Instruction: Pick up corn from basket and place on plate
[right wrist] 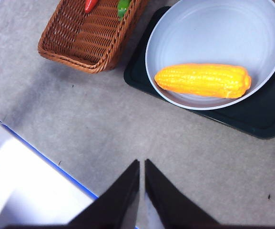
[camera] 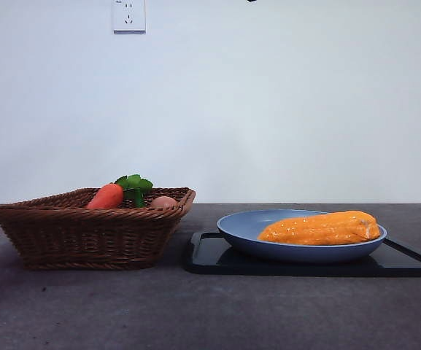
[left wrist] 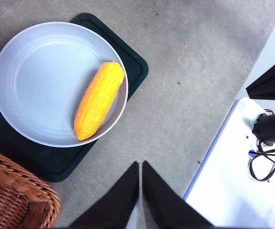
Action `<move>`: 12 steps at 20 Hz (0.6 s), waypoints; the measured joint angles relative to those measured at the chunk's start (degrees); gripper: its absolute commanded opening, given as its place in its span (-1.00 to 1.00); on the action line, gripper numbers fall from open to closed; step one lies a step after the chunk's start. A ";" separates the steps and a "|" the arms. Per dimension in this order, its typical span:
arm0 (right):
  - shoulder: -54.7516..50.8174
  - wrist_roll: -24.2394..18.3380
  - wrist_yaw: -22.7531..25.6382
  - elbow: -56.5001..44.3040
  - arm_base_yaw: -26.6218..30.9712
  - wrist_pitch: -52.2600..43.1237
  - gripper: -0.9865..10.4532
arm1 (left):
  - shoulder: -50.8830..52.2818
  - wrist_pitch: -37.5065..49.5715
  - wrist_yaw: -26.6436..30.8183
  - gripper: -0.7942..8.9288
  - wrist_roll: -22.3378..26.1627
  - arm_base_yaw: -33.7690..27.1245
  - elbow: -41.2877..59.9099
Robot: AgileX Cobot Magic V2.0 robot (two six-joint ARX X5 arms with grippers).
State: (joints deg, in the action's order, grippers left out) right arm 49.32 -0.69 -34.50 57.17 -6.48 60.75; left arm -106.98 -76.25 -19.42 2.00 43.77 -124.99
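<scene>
The corn (camera: 319,228) lies on its side in the light-blue plate (camera: 239,227), close to the plate's rim; the wrist views show the corn (left wrist: 99,100) (right wrist: 203,80) and the plate (left wrist: 37,76) (right wrist: 213,28) from above. The wicker basket (camera: 86,233) (right wrist: 87,43) stands to the left of the plate. My left gripper (left wrist: 140,167) hangs high above the bare table, shut and holding nothing. My right gripper (right wrist: 142,164) is also shut and empty, well clear of the plate.
A flat black tray (camera: 210,255) lies under the plate. In the basket rest a carrot (camera: 106,197) with green leaves and a small pale ball (camera: 163,202). A white base with cables (left wrist: 251,157) borders the table.
</scene>
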 measured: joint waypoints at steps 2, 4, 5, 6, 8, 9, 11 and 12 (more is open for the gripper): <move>0.00 0.00 0.02 0.00 0.00 -0.13 -0.82 | 0.00 0.61 0.02 -0.82 0.00 0.00 0.00; 0.00 0.00 0.02 0.00 0.00 -0.42 -0.82 | 0.00 1.62 0.00 -0.82 0.00 0.00 0.00; 0.00 -0.02 0.00 0.00 -0.02 -0.94 -0.82 | 0.00 2.12 0.00 -0.82 0.00 0.00 0.00; 0.00 -0.02 0.00 0.00 0.00 -1.46 -0.82 | 0.00 2.58 0.00 -0.82 0.00 0.00 0.00; 0.00 -0.02 0.02 0.00 0.00 -2.25 -0.82 | 0.00 3.91 0.02 -0.82 -0.02 0.00 0.00; 0.00 -0.04 0.00 0.00 0.00 -2.49 -0.82 | 0.00 4.85 0.02 -0.82 0.00 0.00 0.00; 0.00 -0.04 0.02 0.00 0.00 -2.99 -0.82 | 0.00 7.26 0.00 -0.82 0.00 0.00 0.00; 0.00 -0.07 0.00 0.00 0.00 -3.23 -0.82 | 0.00 8.37 0.02 -0.82 -0.02 0.00 0.00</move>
State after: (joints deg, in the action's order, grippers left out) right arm 49.32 -0.75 -34.50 57.17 -6.48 57.52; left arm -106.98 -67.88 -19.40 1.98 43.77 -124.99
